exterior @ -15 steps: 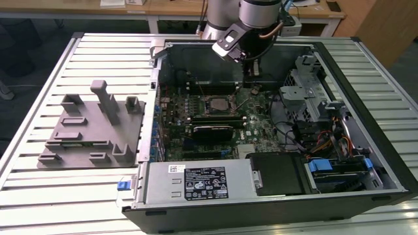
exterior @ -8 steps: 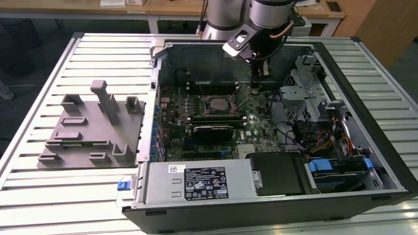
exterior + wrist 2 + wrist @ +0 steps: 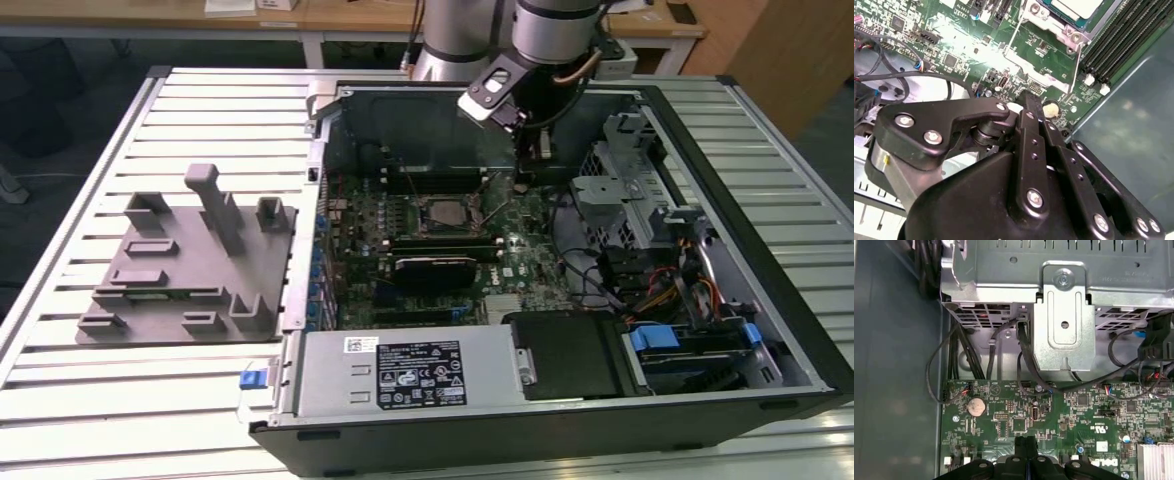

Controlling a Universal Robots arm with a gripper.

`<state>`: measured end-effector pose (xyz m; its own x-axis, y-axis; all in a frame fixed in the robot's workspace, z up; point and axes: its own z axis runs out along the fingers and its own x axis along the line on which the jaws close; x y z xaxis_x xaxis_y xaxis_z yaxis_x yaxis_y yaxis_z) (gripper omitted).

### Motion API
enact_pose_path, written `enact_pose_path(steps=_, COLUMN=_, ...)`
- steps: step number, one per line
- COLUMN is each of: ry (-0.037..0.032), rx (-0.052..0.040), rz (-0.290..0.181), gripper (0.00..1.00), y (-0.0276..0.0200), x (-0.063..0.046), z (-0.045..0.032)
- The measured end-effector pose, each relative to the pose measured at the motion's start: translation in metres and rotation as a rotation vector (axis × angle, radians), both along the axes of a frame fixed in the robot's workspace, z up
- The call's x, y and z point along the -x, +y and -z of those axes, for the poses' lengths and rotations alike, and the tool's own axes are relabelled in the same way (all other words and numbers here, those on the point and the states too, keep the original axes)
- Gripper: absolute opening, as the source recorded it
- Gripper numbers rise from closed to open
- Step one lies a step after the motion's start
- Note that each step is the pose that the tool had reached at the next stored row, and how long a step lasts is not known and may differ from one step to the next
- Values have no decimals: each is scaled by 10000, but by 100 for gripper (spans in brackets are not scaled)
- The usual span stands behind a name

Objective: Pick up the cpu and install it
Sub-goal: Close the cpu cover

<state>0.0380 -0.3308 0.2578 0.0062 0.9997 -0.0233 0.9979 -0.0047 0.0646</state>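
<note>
While I hang inside the open computer case point(image 3: 801, 330), the grey fixture tray point(image 3: 187, 270) stands at the exterior view's left, the socket point(image 3: 445, 212) sits mid-motherboard with the cpu point(image 3: 1074, 6) lying in it, and rightward my gripper point(image 3: 1027, 442) is pressed together on nothing. I judge a careless descent could snag the raised retention lever point(image 3: 1013, 37) or the black cables point(image 3: 949, 85). The cpu's top shows pale silver, teal-rimmed.
</note>
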Motion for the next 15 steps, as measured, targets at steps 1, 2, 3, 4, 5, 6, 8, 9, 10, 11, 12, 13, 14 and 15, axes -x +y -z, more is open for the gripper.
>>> enact_pose_path(steps=1, ry=0, rx=3, rz=-1, gripper=11, y=0, x=-2, z=18)
enact_pose_path(steps=2, ry=0, rx=4, rz=-1, gripper=11, y=0, x=-4, z=36)
enact_pose_path(steps=3, ry=0, rx=5, rz=0, gripper=11, y=0, x=-6, z=54)
enact_pose_path(steps=4, ry=0, rx=4, rz=0, gripper=11, y=0, x=-7, z=72)
enact_pose_path(steps=5, ry=0, rx=5, rz=0, gripper=11, y=0, x=-8, z=90)
enact_pose_path(steps=6, ry=0, rx=5, rz=0, gripper=11, y=0, x=-10, z=109)
enact_pose_path(steps=8, ry=0, rx=7, rz=0, gripper=11, y=0, x=-11, z=122)
enact_pose_path(steps=9, ry=1, rx=8, rz=0, gripper=11, y=0, x=-11, z=122)
enact_pose_path(steps=10, ry=1, rx=9, rz=0, gripper=11, y=0, x=-11, z=122)
enact_pose_path(steps=11, ry=1, rx=8, rz=0, gripper=11, y=0, x=-12, z=122)
enact_pose_path(steps=12, ry=1, rx=8, rz=0, gripper=11, y=0, x=-12, z=122)
enact_pose_path(steps=13, ry=0, rx=7, rz=0, gripper=11, y=0, x=-12, z=122)
enact_pose_path(steps=14, ry=0, rx=7, rz=0, gripper=11, y=0, x=-10, z=122)
enact_pose_path(steps=15, ry=0, rx=6, rz=-1, gripper=11, y=0, x=-5, z=123)
